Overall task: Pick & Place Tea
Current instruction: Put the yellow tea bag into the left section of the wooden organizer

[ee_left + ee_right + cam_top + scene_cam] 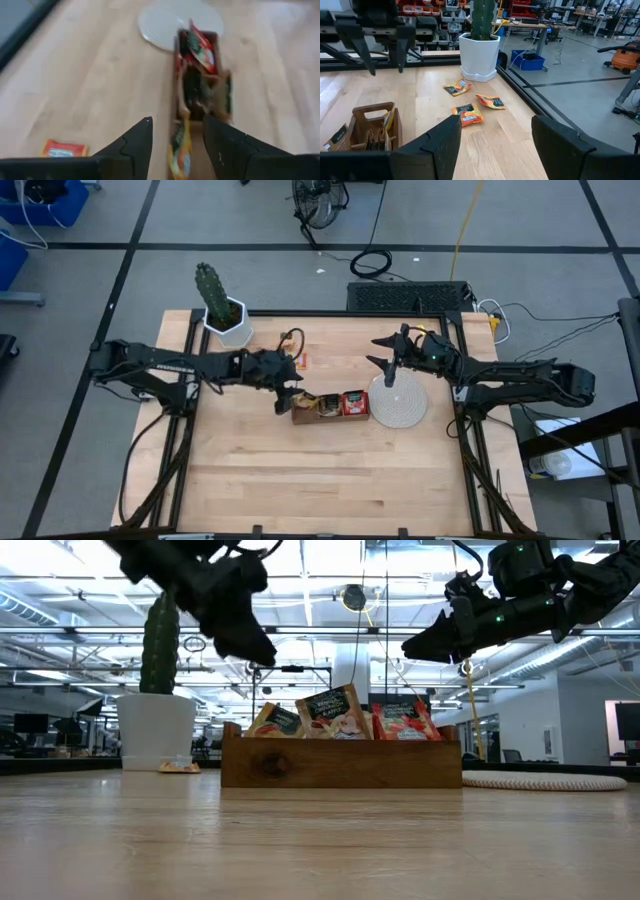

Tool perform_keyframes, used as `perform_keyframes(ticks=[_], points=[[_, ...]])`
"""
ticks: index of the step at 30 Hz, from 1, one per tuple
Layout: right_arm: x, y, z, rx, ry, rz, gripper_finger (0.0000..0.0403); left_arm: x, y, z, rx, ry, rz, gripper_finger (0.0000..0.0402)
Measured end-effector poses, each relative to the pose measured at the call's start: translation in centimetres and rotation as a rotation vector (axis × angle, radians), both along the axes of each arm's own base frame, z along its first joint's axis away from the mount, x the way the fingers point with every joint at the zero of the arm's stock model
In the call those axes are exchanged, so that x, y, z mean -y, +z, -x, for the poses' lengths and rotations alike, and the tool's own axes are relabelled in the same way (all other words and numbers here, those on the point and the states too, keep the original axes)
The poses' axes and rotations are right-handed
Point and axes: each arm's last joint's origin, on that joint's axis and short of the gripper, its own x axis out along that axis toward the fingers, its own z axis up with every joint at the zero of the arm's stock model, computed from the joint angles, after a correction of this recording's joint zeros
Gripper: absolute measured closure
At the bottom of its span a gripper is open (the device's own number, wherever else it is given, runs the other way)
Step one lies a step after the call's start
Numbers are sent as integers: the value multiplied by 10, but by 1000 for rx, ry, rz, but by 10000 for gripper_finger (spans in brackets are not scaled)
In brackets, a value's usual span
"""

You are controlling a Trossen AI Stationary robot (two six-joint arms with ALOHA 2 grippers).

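My left gripper [175, 145] hangs over the wooden tray [300, 416] mid-bench, fingers apart, a yellow tea sachet [181, 152] already in the tray below. More sachets [468, 112] by the far edge.

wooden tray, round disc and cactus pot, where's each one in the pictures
wooden tray [340, 764]: low view, middle of its front wall
round disc [400, 409]: high view, bare part of its top
cactus pot [479, 56]: right wrist view, white side of the pot
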Motion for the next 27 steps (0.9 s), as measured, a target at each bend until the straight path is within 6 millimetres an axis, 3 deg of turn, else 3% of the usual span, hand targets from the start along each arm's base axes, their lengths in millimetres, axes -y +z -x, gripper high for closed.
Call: perform_keyframes(ticks=[4, 14, 22, 27], points=[[0, -1, 0, -9, 1, 0, 177, -5, 12, -6, -39, -34, 35, 244], [0, -1, 0, -13, 1, 2, 177, -16, -27, -21, -232, -2, 75, 254], [0, -2, 0, -15, 1, 1, 177, -17, -41, -30, -249, -26, 100, 236], [0, -2, 0, -16, 1, 1, 177, -17, -47, -30, -285, -28, 102, 249]])
